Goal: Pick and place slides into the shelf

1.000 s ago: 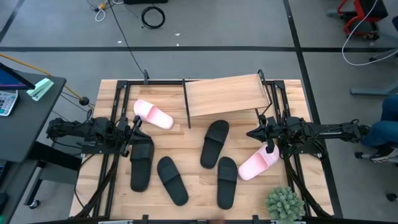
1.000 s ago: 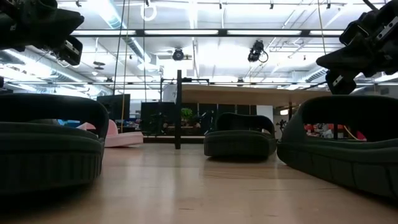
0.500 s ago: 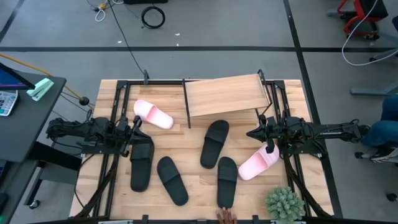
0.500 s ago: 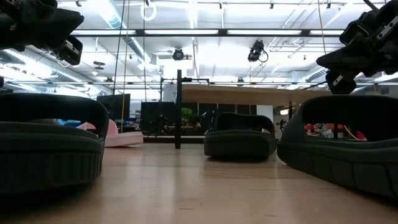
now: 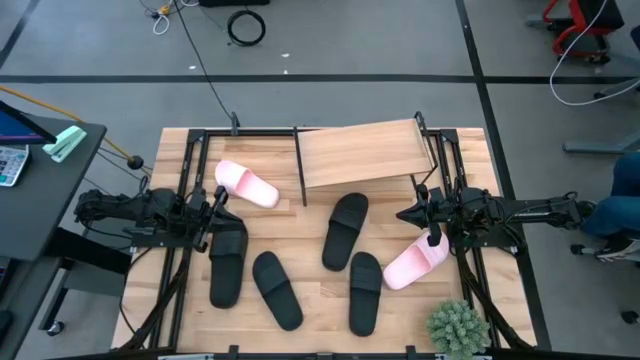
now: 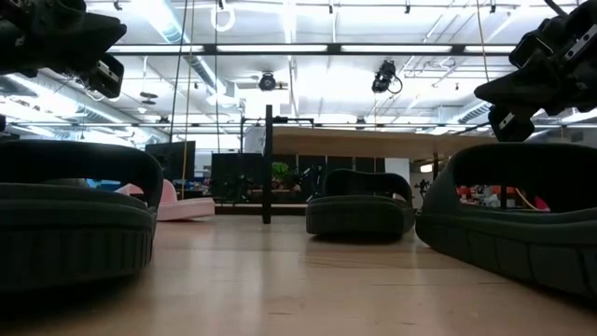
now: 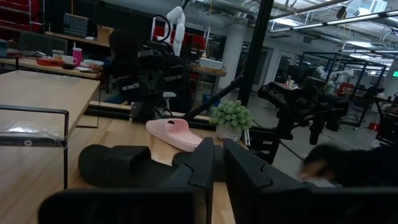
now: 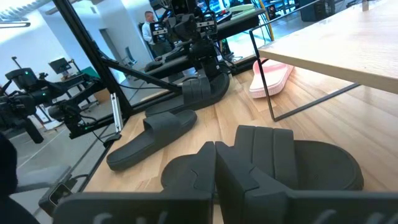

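On the near edge of the wooden table (image 5: 320,320), a small green plant (image 5: 458,328) stands at the right corner. Just beyond it three black slides lie with their long axes running roughly near to far: one (image 5: 365,291) at centre-right, one (image 5: 277,289) tilted at centre-left, and one (image 5: 227,259) further left, partly under the left arm. A fourth black slide (image 5: 346,230) lies in the middle, leaning slightly to the right at its far end. One pink slide (image 5: 414,264) sits diagonally on the right, its far end under the right gripper (image 5: 406,213); the other pink slide (image 5: 247,184) lies diagonally at far left, just beyond the left gripper (image 5: 221,196). Neither gripper holds anything; both hang above the table with jaws pressed together, each pointing toward the table's middle. None of the slides is on the shelf (image 5: 362,152), which stands at the far centre, its light board slanted and bare. No writing can be read. Past the table lies a grey floor (image 5: 350,40) with dark lines and a coiled cable (image 5: 246,26); ceiling lights run across the room in the low view
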`<act>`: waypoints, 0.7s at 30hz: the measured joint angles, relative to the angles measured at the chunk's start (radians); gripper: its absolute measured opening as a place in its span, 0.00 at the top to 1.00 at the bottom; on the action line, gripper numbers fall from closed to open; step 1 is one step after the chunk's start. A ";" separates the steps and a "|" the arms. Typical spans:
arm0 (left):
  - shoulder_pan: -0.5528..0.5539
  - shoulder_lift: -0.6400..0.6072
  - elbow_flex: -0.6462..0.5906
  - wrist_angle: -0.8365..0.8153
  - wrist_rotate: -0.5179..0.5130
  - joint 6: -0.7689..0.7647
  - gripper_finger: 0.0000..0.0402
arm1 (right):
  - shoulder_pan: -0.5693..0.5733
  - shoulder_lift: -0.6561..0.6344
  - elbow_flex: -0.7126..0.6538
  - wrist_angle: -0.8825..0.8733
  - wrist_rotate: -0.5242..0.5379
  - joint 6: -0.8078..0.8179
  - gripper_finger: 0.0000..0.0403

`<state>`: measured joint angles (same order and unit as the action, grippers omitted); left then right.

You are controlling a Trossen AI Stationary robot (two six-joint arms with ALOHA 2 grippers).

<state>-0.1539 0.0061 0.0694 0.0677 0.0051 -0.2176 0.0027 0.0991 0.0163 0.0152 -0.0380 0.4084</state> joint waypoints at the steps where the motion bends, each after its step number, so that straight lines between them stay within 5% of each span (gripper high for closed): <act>1: 0.000 0.000 0.000 0.000 0.000 0.000 0.90 | 0.000 0.000 0.000 0.000 0.000 0.000 0.97; 21: 0.000 0.000 0.000 0.000 0.000 0.000 0.90 | 0.000 0.000 0.000 0.000 0.000 0.000 0.97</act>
<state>-0.1535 0.0063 0.0696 0.0673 0.0051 -0.2176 0.0027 0.0992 0.0162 0.0152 -0.0380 0.4086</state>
